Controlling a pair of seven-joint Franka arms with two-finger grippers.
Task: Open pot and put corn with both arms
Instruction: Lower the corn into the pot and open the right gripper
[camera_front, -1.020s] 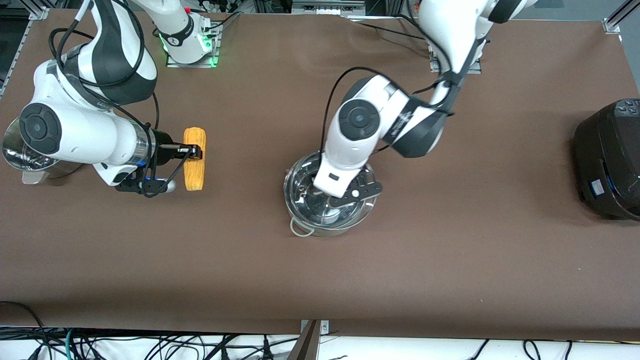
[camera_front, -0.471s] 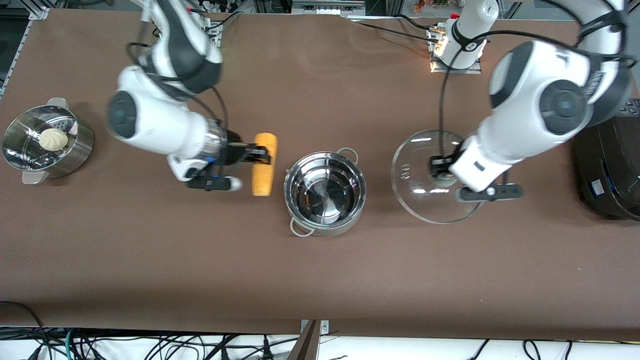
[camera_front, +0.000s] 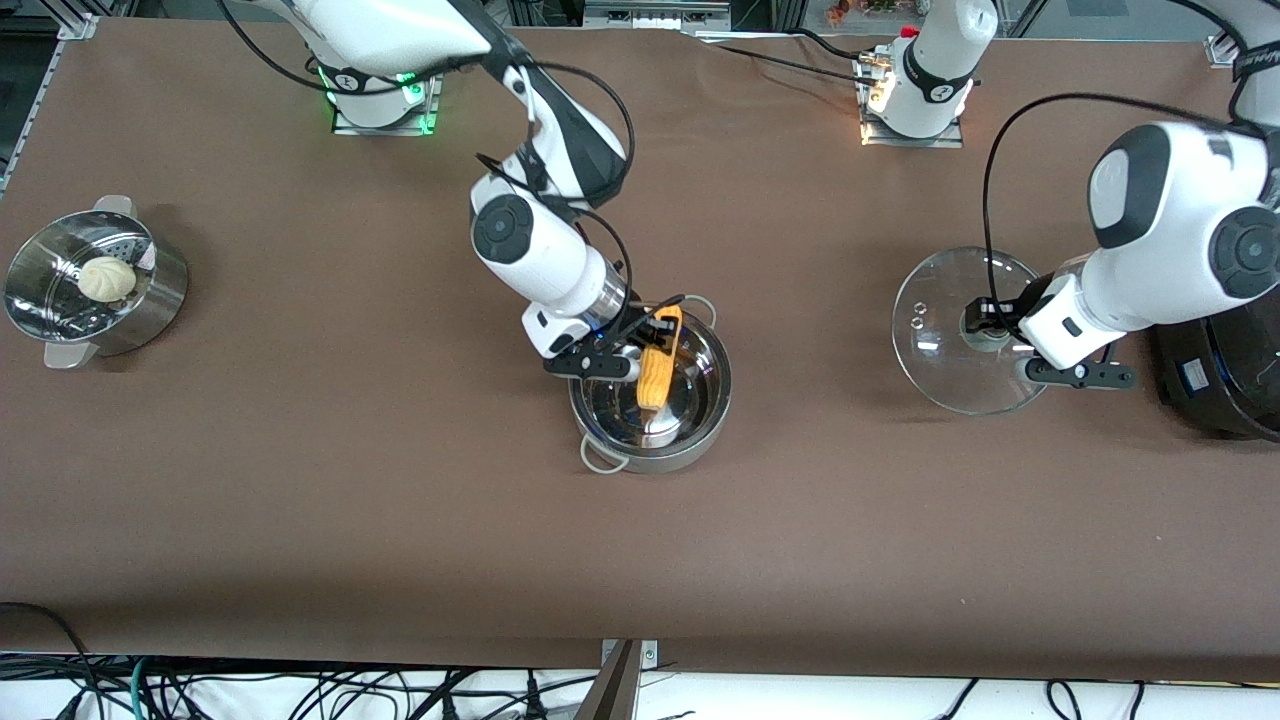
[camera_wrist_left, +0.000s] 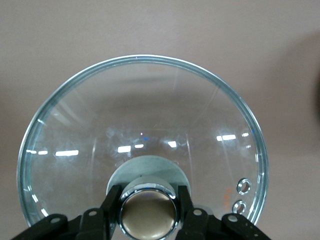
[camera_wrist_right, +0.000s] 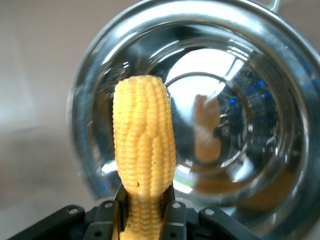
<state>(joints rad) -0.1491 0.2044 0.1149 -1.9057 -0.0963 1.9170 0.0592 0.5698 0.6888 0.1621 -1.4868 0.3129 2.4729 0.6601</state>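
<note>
The shiny steel pot stands open at the table's middle, with pale loop handles. My right gripper is shut on the yellow corn and holds it tilted over the pot's bowl; in the right wrist view the corn hangs over the pot. My left gripper is shut on the tan knob of the clear glass lid, which is tilted over the table toward the left arm's end, beside the black cooker. The lid fills the left wrist view.
A steel steamer pot with a white bun stands at the right arm's end of the table. A black rice cooker stands at the left arm's end, close to the left arm's wrist.
My right gripper has carried the corn from beside the pot to over its bowl. My left gripper has moved the lid farther toward the left arm's end.
</note>
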